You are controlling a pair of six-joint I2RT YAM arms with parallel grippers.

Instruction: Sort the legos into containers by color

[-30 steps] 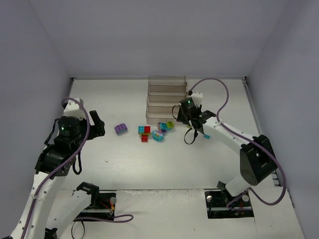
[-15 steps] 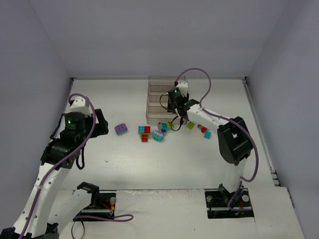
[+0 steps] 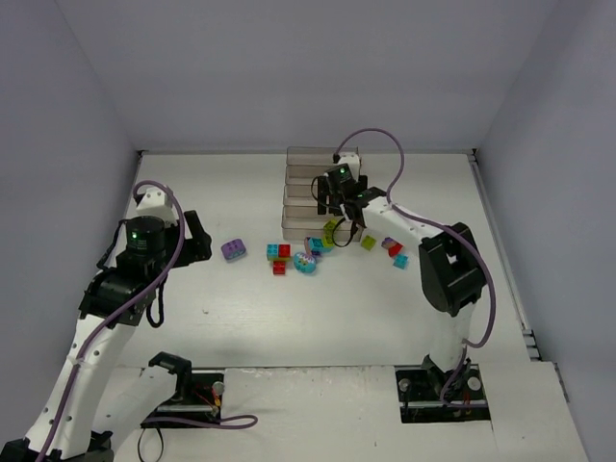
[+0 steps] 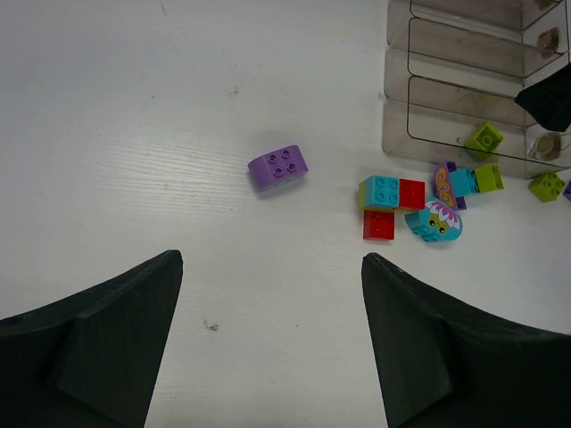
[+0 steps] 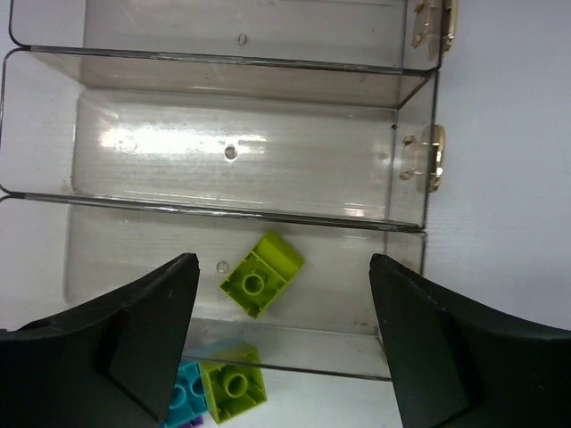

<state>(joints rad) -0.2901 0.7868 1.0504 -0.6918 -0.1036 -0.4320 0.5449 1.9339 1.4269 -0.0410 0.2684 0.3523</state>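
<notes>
Left fingers [image 4: 134, 312] hang spread and empty over the worktop [image 4: 134, 107], well left of the rack [image 3: 300, 197] and nearer the bases. A purple brick [image 4: 278, 168] lies alone to the rack's left. A heap [image 4: 393, 201] of red, cyan and lime bricks sits just in front of the rack's nearest tray [image 4: 419, 134].

One lime brick [image 5: 261, 272] lies tilted inside that tray. The right fingers [image 5: 152, 312] stand open above it, gripping nothing. The drop looks done, so the careful move is to rise straight up until the fingertips clear the tray's front wall, then swing out toward the heap.

A second lime brick [image 5: 234, 385] sits just outside that wall beside a cyan one and likely belongs in the same tray. The next two trays back show no bricks, so they can take other colours.
</notes>
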